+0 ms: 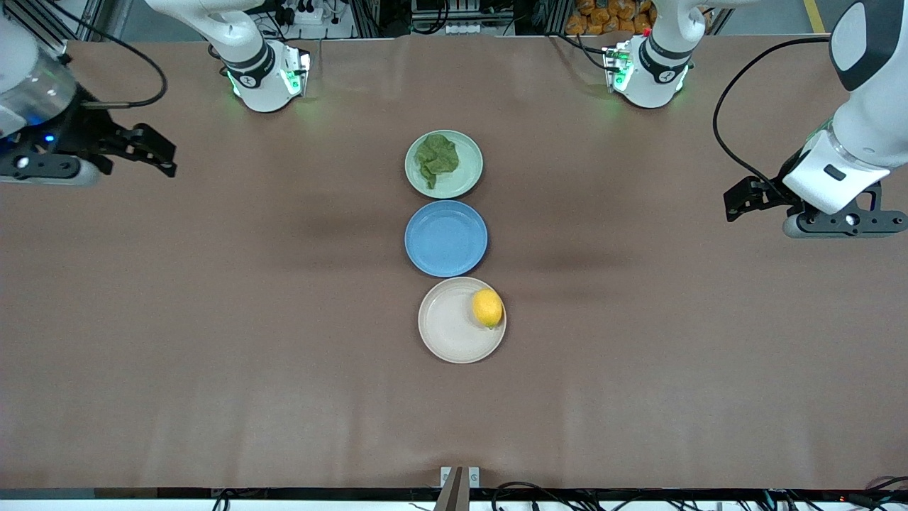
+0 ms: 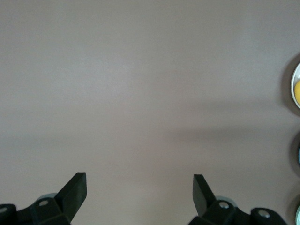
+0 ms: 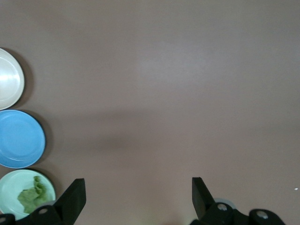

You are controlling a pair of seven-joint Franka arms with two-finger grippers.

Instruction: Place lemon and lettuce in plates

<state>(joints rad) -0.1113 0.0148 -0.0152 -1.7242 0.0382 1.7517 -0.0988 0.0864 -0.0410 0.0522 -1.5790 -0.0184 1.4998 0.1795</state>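
The dark-green lettuce (image 1: pixel 435 159) lies in the pale mint green plate (image 1: pixel 469 172), farthest from the front camera in a row of three plates. The yellow lemon (image 1: pixel 487 307) lies in the beige-cream plate (image 1: pixel 447 333), nearest to the camera, against its rim toward the left arm's end. My left gripper (image 1: pixel 738 200) is open and empty over bare table at the left arm's end. My right gripper (image 1: pixel 157 152) is open and empty over bare table at the right arm's end. The right wrist view shows the lettuce (image 3: pixel 33 197), mint plate (image 3: pixel 9 190) and beige plate (image 3: pixel 8 78). The left wrist view shows the lemon's edge (image 2: pixel 297 90).
A blue plate (image 1: pixel 445 238) lies empty between the two other plates; it also shows in the right wrist view (image 3: pixel 18 138). The brown table cover (image 1: pixel 213 319) stretches wide on both sides of the row.
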